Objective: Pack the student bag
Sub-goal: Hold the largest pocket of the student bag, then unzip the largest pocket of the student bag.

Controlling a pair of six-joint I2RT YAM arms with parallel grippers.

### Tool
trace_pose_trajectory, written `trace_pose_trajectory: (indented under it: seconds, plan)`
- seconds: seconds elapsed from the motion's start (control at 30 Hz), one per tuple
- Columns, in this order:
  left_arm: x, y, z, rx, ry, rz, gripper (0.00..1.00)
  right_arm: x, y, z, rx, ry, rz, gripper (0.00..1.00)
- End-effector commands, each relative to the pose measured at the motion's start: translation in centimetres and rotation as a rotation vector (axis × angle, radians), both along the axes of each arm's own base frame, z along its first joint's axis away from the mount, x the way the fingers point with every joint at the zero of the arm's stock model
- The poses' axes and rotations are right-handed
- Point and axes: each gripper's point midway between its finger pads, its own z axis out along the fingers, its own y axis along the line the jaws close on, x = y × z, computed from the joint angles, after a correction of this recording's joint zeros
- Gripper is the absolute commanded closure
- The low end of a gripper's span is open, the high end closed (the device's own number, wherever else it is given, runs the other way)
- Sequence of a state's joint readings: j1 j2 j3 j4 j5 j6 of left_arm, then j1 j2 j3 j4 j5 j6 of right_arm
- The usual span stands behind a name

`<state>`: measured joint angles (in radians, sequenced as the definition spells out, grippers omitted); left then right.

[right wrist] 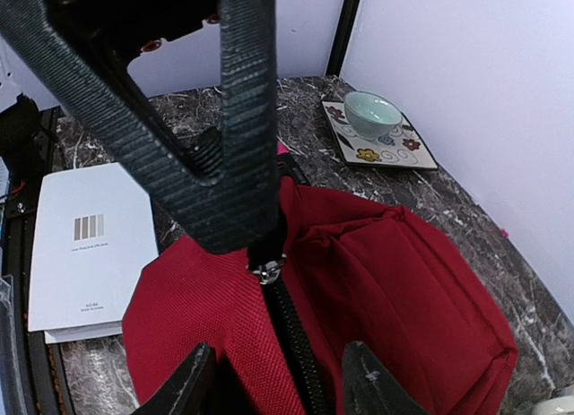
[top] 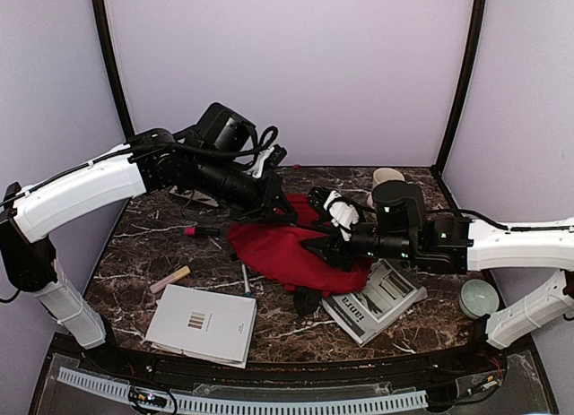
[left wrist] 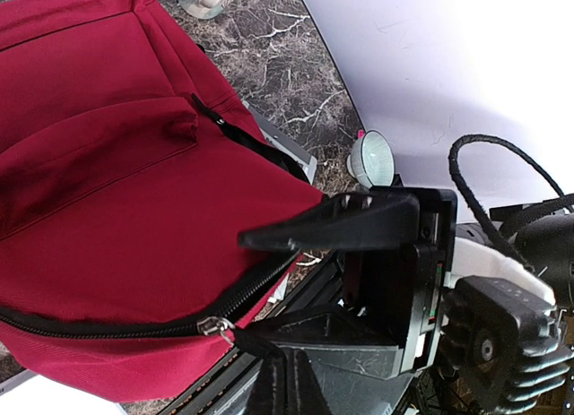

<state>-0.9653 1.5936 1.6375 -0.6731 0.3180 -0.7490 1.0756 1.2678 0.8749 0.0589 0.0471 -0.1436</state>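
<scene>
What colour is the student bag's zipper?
Black zipper on the red student bag, clearest in the right wrist view.

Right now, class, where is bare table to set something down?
The tabletop is bare between the white booklet and the magazine, and left of the red pen. Crowded: the middle, around the student bag.

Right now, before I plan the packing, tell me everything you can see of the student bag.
The student bag is soft red woven fabric with a dark zipper, held up by its zipper pull over the marble-look table. A second zip crosses a front pocket. The left gripper, shut, pinches its zipper pull; the right gripper stands open astride the zipper.
</scene>
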Motion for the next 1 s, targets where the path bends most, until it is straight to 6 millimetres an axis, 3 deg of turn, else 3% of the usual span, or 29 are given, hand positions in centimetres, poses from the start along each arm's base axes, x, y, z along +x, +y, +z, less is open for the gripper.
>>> trace_pose_trajectory:
  seconds: [0.0,0.3,0.57,0.63,0.97]
  plan:
    - [-0.1,-0.8,3.4,-0.101,-0.056,-0.017,1.0,-1.6,1.2,1.8,0.062,0.002,0.077,0.56]
    - [-0.1,-0.9,3.7,-0.115,-0.06,-0.019,1.0,-3.0,0.9,0.4,0.068,0.043,0.108,0.62]
    - [-0.4,-0.8,3.7,-0.103,-0.066,-0.041,1.0,-1.9,0.4,0.7,0.058,-0.015,0.056,0.92]
    - [-0.4,-0.3,3.5,-0.067,-0.084,-0.052,1.0,-2.0,0.3,0.7,0.057,-0.015,0.059,1.0]
    - [1.1,4.7,0.0,0.136,-0.065,0.043,1.0,-2.4,-1.7,0.1,0.041,-0.025,0.033,1.0]
